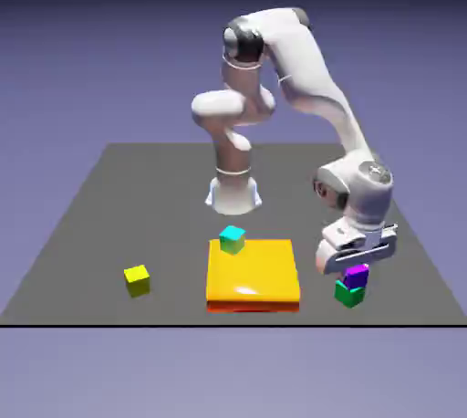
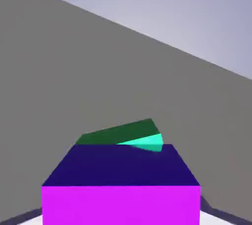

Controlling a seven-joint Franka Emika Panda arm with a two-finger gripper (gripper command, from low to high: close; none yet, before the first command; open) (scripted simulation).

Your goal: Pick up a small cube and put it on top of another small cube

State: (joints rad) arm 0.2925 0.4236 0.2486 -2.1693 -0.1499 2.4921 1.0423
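Note:
The small purple cube (image 1: 357,275) sits on top of the small emerald-green cube (image 1: 347,294), near the table's front edge on the exterior view's right. My gripper (image 1: 354,269) hangs directly over the pair, its fingers down around the purple cube. In the hand view the purple cube (image 2: 120,184) fills the bottom of the picture, and the green cube (image 2: 123,133) peeks out beyond it, turned a little askew. The purple cube hides my finger tips, so I cannot see whether they still press on it.
An orange-yellow slab (image 1: 253,272) lies just left of the stack, with a cyan-topped cube (image 1: 232,239) on its far left corner. A small yellow cube (image 1: 137,279) stands alone further left. The table's front edge (image 1: 228,324) runs close in front of the stack.

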